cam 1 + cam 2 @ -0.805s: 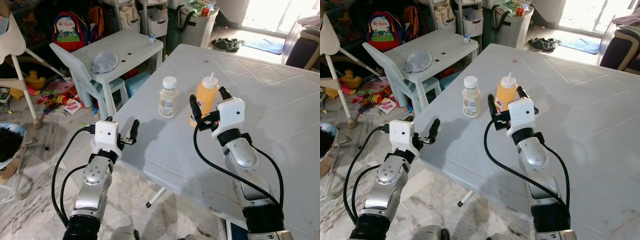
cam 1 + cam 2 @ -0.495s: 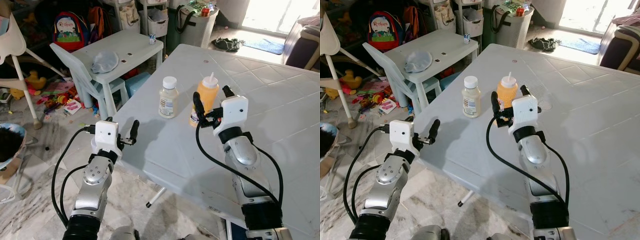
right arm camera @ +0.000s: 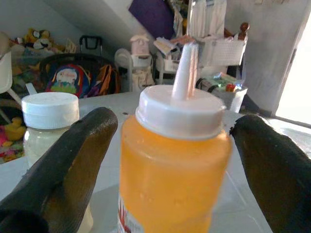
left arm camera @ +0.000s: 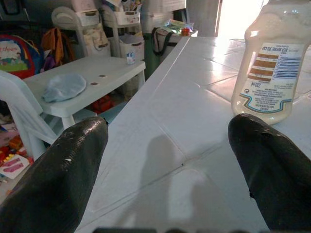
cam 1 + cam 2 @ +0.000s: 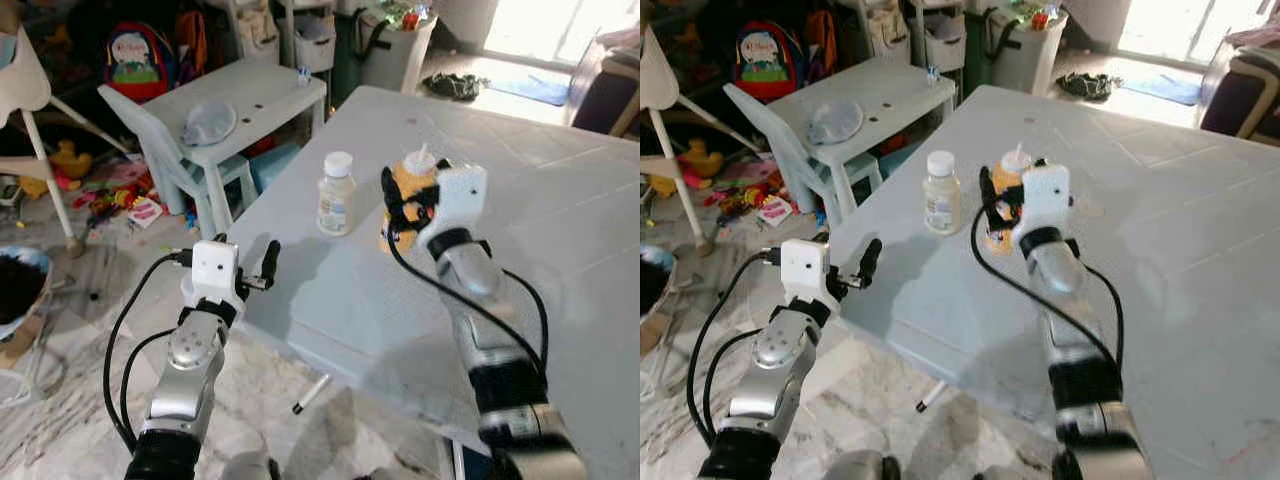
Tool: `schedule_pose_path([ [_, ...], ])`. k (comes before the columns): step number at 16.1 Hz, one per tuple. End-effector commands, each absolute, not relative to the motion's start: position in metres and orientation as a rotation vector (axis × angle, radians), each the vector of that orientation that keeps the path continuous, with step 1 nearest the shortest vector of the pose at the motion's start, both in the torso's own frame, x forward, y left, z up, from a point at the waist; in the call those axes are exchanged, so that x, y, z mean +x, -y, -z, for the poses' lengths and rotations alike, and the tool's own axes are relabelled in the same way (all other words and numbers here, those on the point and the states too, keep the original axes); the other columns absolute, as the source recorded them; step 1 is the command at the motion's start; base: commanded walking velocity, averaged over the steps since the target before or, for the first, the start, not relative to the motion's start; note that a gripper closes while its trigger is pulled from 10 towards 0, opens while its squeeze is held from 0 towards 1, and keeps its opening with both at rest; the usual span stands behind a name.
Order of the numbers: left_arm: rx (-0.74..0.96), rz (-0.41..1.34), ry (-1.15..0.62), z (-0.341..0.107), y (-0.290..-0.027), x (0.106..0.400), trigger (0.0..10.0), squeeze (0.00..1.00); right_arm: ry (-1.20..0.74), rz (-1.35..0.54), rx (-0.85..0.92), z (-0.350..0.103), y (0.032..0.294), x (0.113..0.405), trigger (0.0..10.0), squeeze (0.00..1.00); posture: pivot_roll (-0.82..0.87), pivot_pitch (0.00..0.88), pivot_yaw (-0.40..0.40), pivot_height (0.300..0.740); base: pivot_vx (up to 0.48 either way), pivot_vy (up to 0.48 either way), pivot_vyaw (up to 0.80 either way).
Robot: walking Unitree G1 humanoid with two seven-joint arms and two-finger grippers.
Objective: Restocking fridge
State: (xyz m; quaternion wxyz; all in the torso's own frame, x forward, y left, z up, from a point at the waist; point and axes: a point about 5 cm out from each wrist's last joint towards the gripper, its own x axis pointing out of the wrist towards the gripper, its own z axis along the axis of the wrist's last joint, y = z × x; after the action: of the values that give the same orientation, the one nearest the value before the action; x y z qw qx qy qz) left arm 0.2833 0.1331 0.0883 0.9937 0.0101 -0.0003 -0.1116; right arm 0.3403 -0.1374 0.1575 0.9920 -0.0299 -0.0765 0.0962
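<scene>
An orange squeeze bottle (image 5: 408,196) with a white nozzle cap stands on the big white table (image 5: 560,230), near its left edge. A white-capped jar of pale sauce (image 5: 336,195) stands just left of it. My right gripper (image 5: 412,192) is open, with one black finger on each side of the orange bottle (image 3: 174,165). The fingers (image 3: 63,170) stand a little apart from its sides. My left gripper (image 5: 246,262) is open and empty at the table's near-left edge, pointing towards the pale jar (image 4: 271,63).
Left of the big table stand a small white table (image 5: 250,95) with a grey cloth (image 5: 208,122) and a white plastic chair (image 5: 160,140). Toys lie scattered on the floor (image 5: 110,190). A backpack (image 5: 138,62), bins and a basket (image 5: 395,45) stand behind.
My right gripper has moved forward to the orange bottle, so its fingers now straddle it. The left arm has kept still. The view has shifted slightly.
</scene>
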Motion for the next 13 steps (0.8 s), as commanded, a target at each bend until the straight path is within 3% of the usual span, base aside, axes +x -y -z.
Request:
schedule_pose_path([
  [1, 0.040, 0.232, 0.001, -0.0907, -0.1344, 0.2823, 10.0, 0.00, 0.136, -0.179, -0.055, -0.1582, 0.1393, 0.3455, 10.0, 0.00, 0.05, 0.021, 0.026, 0.740, 0.000, 0.000, 0.00],
  [3, 0.041, 0.235, 0.000, -0.0905, -0.1334, 0.2819, 10.0, 0.00, 0.129, -0.188, -0.046, -0.1581, 0.1383, 0.3494, 10.0, 0.00, 0.05, 0.021, 0.026, 0.740, 0.000, 0.000, 0.00],
  [4, 0.041, 0.236, 0.000, -0.0905, -0.1332, 0.2818, 10.0, 0.00, 0.128, -0.190, -0.041, -0.1587, 0.1379, 0.3514, 0.0, 0.00, 0.06, 0.021, 0.026, 0.740, 0.000, 0.000, 0.00],
  [8, 0.043, 0.233, -0.003, -0.0901, -0.1332, 0.2812, 10.0, 0.00, 0.126, -0.193, -0.050, -0.1581, 0.1374, 0.3535, 0.0, 0.00, 0.06, 0.023, 0.023, 0.740, 0.000, 0.000, 0.00],
  [10, 0.041, 0.236, -0.004, -0.0900, -0.1324, 0.2811, 10.0, 0.00, 0.127, -0.189, -0.055, -0.1571, 0.1384, 0.3529, 1.4, 0.00, 0.05, 0.024, 0.022, 0.740, 0.000, 0.000, 0.00],
  [11, 0.041, 0.237, -0.006, -0.0898, -0.1321, 0.2810, 10.0, 0.00, 0.130, -0.187, -0.057, -0.1570, 0.1393, 0.3522, 2.8, 0.00, 0.05, 0.024, 0.022, 0.740, 0.000, 0.000, 0.00],
  [12, 0.042, 0.238, -0.009, -0.0895, -0.1321, 0.2812, 10.0, 0.00, 0.130, -0.186, -0.058, -0.1565, 0.1402, 0.3518, 1.6, 0.00, 0.05, 0.023, 0.022, 0.740, 0.000, 0.000, 0.00],
  [13, 0.042, 0.238, -0.010, -0.0895, -0.1321, 0.2813, 10.0, 0.00, 0.128, -0.185, -0.059, -0.1557, 0.1411, 0.3512, 1.7, 0.00, 0.05, 0.023, 0.023, 0.740, 0.000, 0.000, 0.00],
])
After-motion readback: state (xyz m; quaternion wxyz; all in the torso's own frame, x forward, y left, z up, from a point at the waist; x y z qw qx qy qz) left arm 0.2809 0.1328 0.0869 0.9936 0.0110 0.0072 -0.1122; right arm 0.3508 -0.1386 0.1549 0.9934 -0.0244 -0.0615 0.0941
